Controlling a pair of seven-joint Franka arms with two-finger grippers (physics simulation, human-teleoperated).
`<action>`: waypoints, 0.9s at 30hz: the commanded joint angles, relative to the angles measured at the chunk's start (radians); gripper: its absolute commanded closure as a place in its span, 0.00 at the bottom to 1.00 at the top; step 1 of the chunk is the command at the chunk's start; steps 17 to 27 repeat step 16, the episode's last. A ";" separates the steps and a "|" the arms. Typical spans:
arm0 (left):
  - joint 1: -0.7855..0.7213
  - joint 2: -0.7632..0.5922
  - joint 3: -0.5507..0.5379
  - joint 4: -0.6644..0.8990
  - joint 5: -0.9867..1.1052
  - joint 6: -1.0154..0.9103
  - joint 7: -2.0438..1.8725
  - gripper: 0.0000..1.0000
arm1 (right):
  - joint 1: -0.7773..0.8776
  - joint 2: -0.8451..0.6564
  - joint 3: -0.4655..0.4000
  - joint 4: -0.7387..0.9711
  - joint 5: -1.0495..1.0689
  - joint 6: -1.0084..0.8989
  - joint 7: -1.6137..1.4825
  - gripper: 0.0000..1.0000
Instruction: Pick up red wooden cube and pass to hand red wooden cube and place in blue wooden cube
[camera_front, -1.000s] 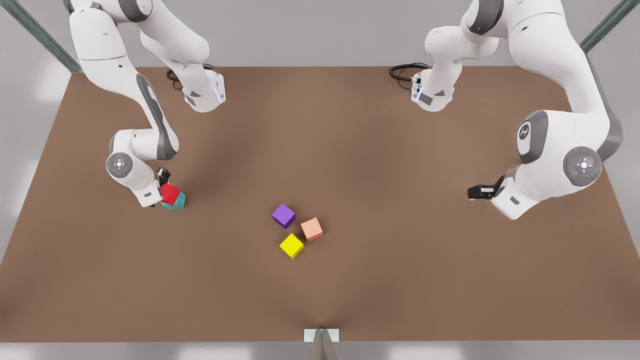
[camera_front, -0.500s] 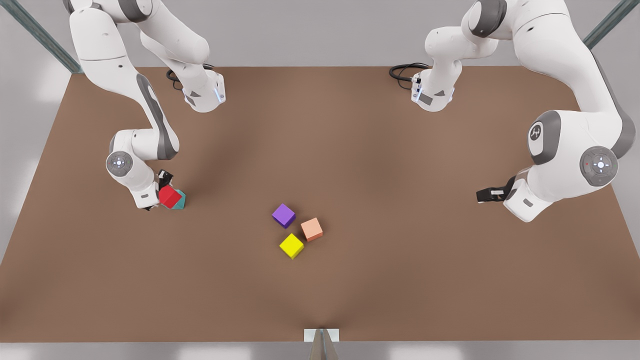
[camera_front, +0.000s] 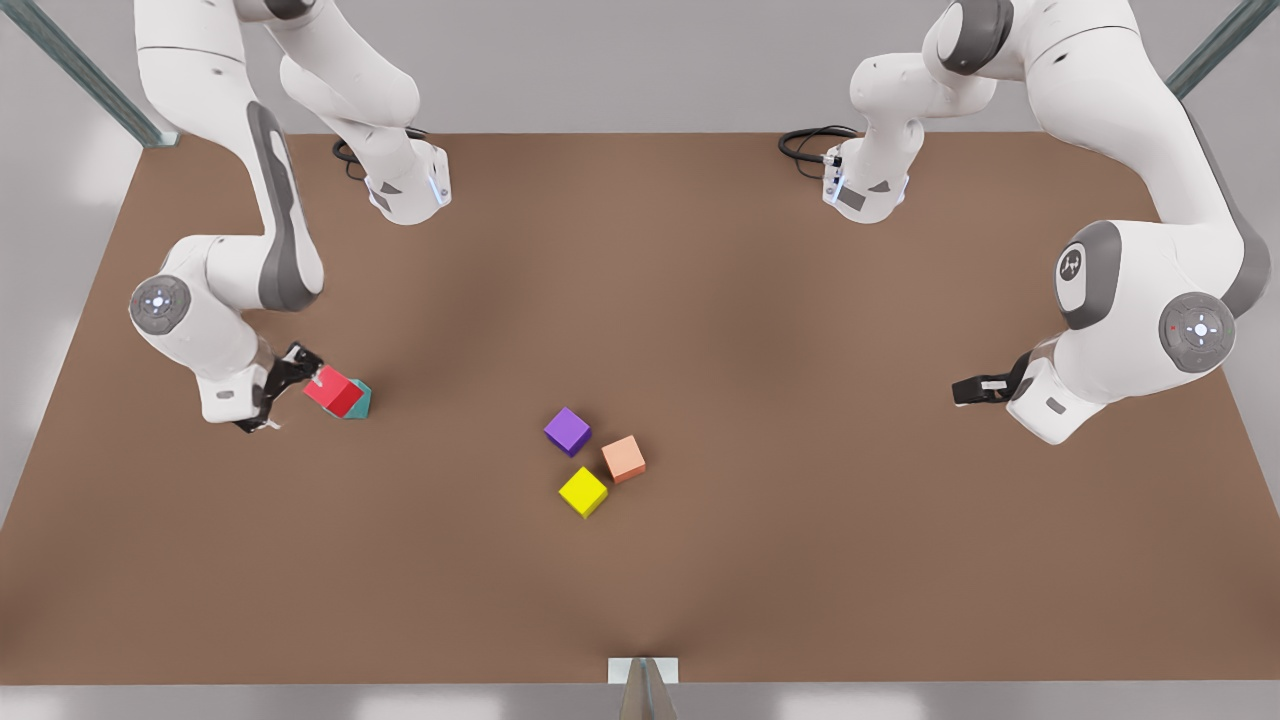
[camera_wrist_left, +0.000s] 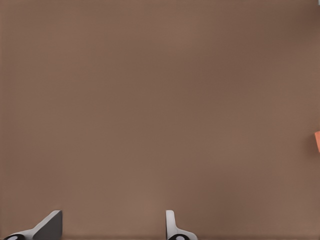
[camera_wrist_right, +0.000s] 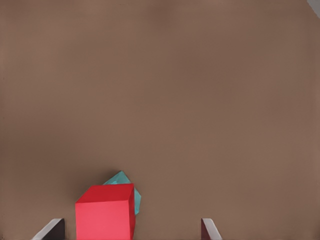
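Note:
The red wooden cube (camera_front: 333, 391) rests tilted on top of the teal blue wooden cube (camera_front: 359, 401) on the front view's left; only an edge of the teal one shows. My right gripper (camera_front: 284, 396) stands open just to the left of them. In the right wrist view the red cube (camera_wrist_right: 106, 212) lies between the spread fingertips (camera_wrist_right: 209, 228), nearer one side, with the blue cube (camera_wrist_right: 123, 181) peeking out behind it. My left gripper (camera_front: 968, 388) waits open and empty on the front view's right, its fingertips (camera_wrist_left: 171, 226) over bare table.
A purple cube (camera_front: 567, 431), a salmon-orange cube (camera_front: 624, 458) and a yellow cube (camera_front: 583, 491) sit close together mid-table. The orange cube's edge (camera_wrist_left: 317, 141) shows in the left wrist view. Both arm bases (camera_front: 408, 190) stand at the table's far edge.
The right gripper let go of the red cube and drew back toward the front view's left; the cube stays on the teal one. The left arm shifted slightly right, then held still.

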 joint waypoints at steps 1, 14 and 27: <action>-0.001 -0.001 0.000 0.000 0.000 0.000 -0.008 0.00 | 0.005 0.023 -0.001 0.080 0.086 -0.261 0.494 0.00; 0.001 -0.001 0.000 0.000 0.000 -0.003 -0.008 0.00 | 0.069 -0.016 -0.046 0.491 -0.043 -0.749 1.076 0.00; -0.001 -0.001 0.000 0.000 0.000 -0.003 -0.008 0.00 | 0.071 -0.016 -0.057 0.488 -0.042 -0.749 1.078 0.00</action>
